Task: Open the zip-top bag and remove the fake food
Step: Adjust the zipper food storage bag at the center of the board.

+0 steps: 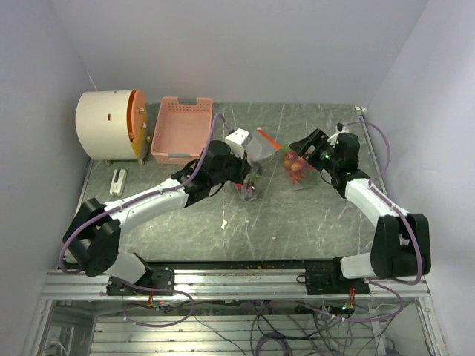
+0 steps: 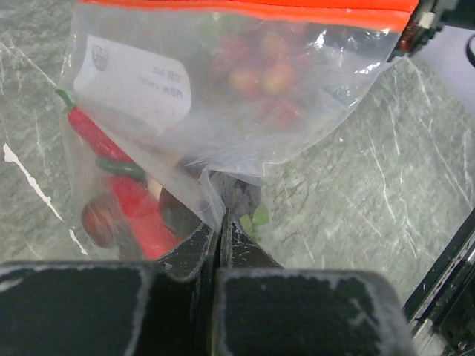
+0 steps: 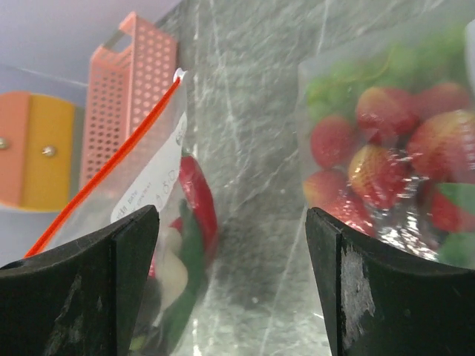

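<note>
Where the overhead view shows only a clear zip-top bag (image 1: 267,157) to the right of the pink basket (image 1: 182,130), over the table (image 1: 297,222), the wrist views itemise more.

- Left tool (image 2: 219,226): clenched on a fold of the bag's film. The orange zip strip (image 2: 245,9) runs along the top; sealed or not cannot be told.
- Right tool (image 3: 234,256): released, fingers wide apart, with bag film on both sides.
- Fake food (image 2: 256,70): inside the bag, including a red chilli (image 2: 89,132) and round red-and-yellow fruits.
</note>
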